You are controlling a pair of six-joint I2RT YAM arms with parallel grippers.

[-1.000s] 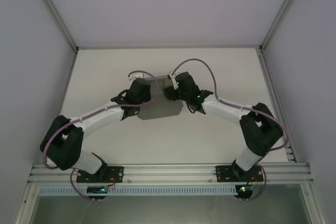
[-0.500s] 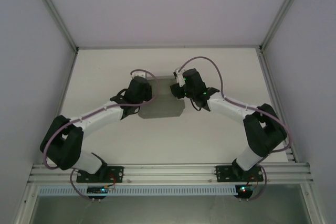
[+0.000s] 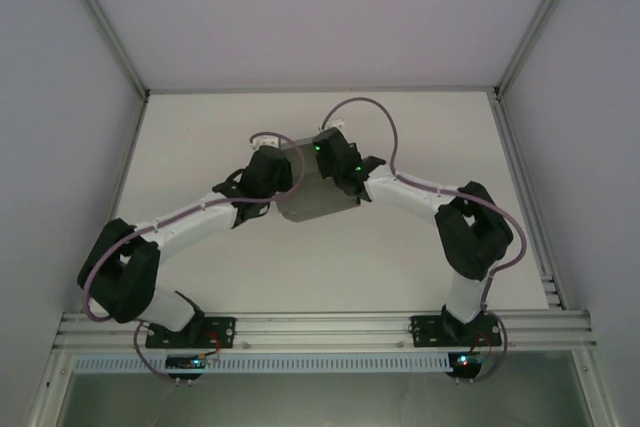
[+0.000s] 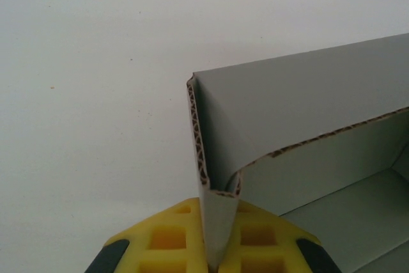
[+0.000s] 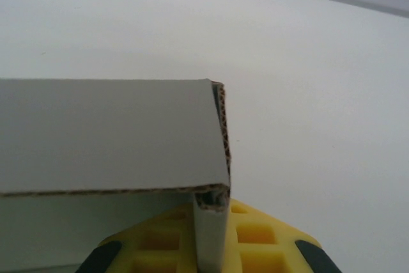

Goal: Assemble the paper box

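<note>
The white-and-black left arm (image 3: 190, 217) is reached forward and inward from its base, with the elbow bent at the left and the wrist angled toward the centre. The yellow-padded left gripper (image 4: 214, 250) is closed, and a wall of the grey corrugated card box (image 4: 307, 94) is pinched between its pads. The white-and-black right arm (image 3: 415, 190) is posed as a mirror, with the elbow at the right and the forearm stretched inward. The yellow-padded right gripper (image 5: 211, 244) is clamped on another wall, seemingly at a corner. From above, both wrists are seen close together.
</note>
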